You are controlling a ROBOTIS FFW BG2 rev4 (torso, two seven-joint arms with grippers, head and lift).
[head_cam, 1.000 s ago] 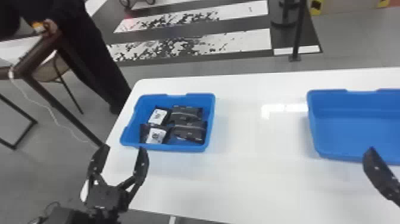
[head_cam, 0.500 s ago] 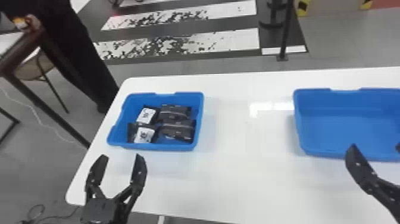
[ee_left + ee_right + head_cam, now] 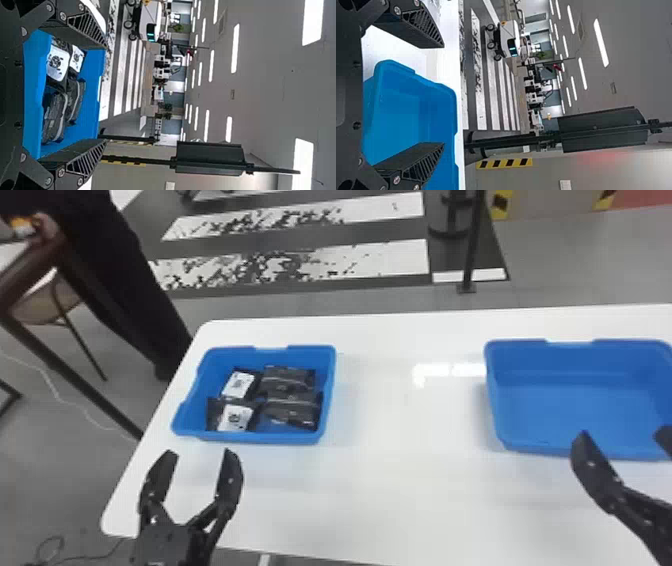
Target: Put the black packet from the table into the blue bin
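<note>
Four black packets (image 3: 294, 407) lie in a blue bin (image 3: 260, 437) on the left of the white desk (image 3: 390, 500). A second blue bin (image 3: 575, 410) sits right. Left gripper (image 3: 200, 451) and right gripper (image 3: 622, 433), each at a bin's near side, have jaws spread apart.

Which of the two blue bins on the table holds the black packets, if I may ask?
The left-hand blue bin, just beyond the left gripper: four black packets lie inside it.
</note>
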